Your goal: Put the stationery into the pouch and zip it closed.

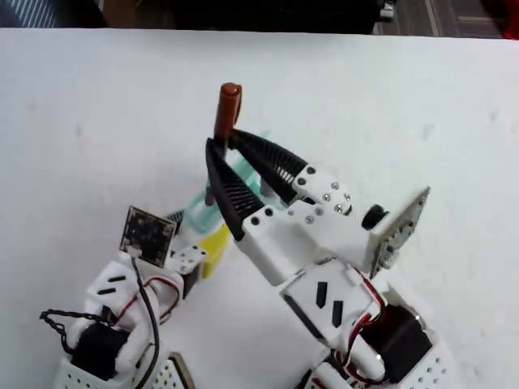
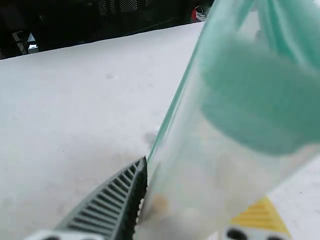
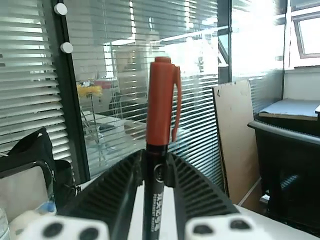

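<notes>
Right gripper (image 1: 223, 143) stands at the middle of the table (image 1: 97, 105), its two black ribbed fingers (image 1: 231, 194) clamped on the dark barrel of a marker (image 1: 228, 109). The marker points up and slightly toward the far side, and its red-brown cap (image 3: 161, 100) is clear above the fingertips. In the right wrist view the cap's clip faces right and the barrel runs down between the two fingers, touching both. In the high view the marker's lower end comes down just beside the pouch (image 1: 201, 212), on its far edge; whether the tip is already inside cannot be told.

The pouch is translucent with mint-green trim and sits near the left arm, just left of the right gripper's fingers. The left gripper (image 2: 200, 195) is closed on it: in the left wrist view the pouch fills the space between the ribbed black finger (image 2: 117, 202) and the yellow-marked finger (image 2: 260, 215), and its green edge rises steeply from the black fingertip. A broad mint-green band (image 2: 255, 100) crosses the upper part of the pouch, and something pale and blurred shows through its wall. The left arm's white body and a small circuit board (image 1: 147, 232) lie at the near left of the table
</notes>
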